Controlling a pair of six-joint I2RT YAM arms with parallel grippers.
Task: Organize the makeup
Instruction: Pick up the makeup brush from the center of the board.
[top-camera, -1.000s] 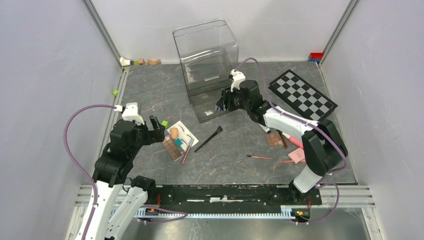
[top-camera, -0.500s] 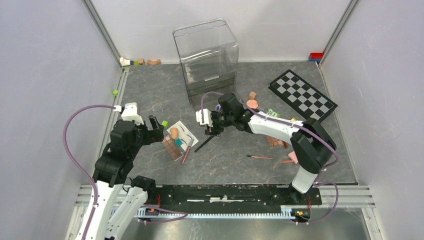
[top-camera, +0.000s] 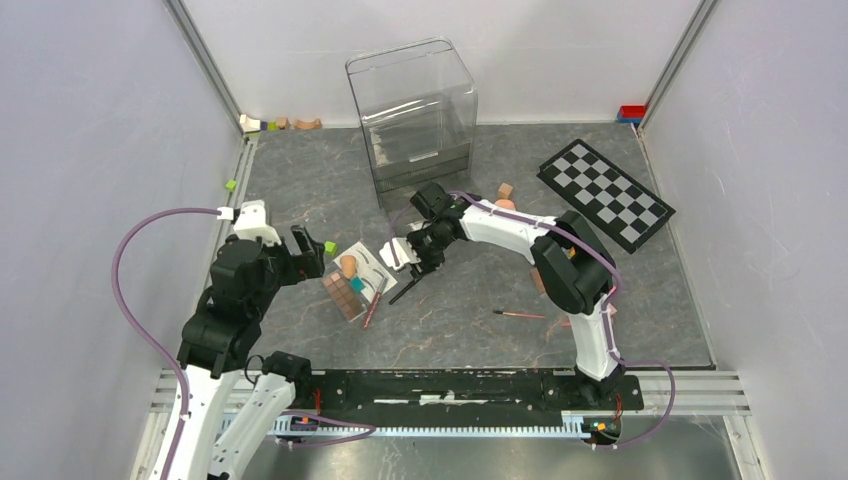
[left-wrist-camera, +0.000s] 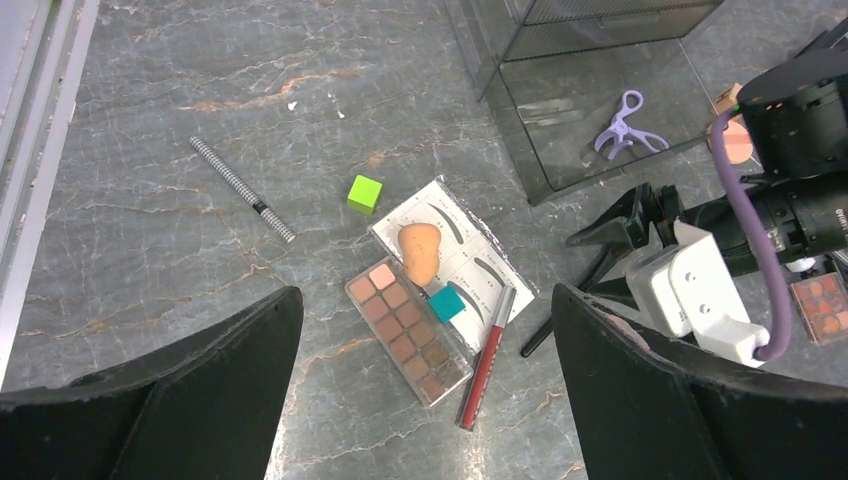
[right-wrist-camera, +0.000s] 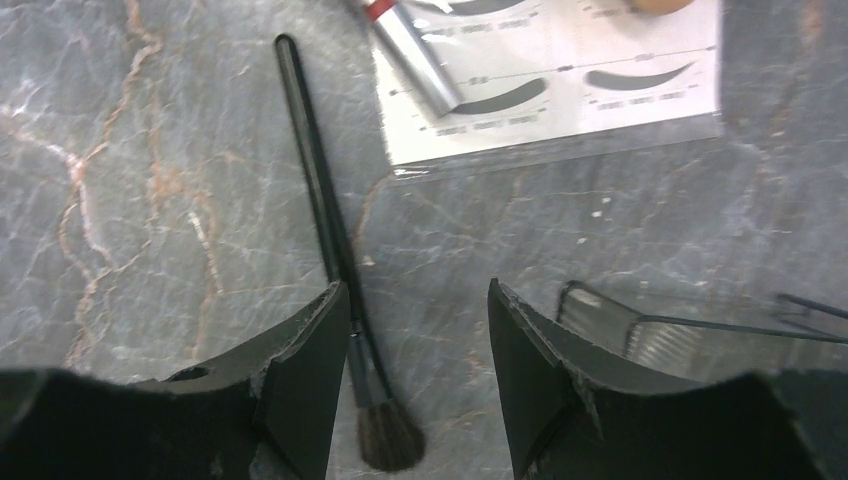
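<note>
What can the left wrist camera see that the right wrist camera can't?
Only the left wrist view shows the brown palette, lilac scissors, striped pencil and green cube. Only the right wrist view shows the bristles of the black brush. Both show that brush's handle and the white eyebrow card.

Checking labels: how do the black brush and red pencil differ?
The black brush ends in a bristle tuft; the red pencil has a silver end. The brush lies on the table under the open right gripper; the pencil overlaps the eyebrow card. Both are slim sticks.
</note>
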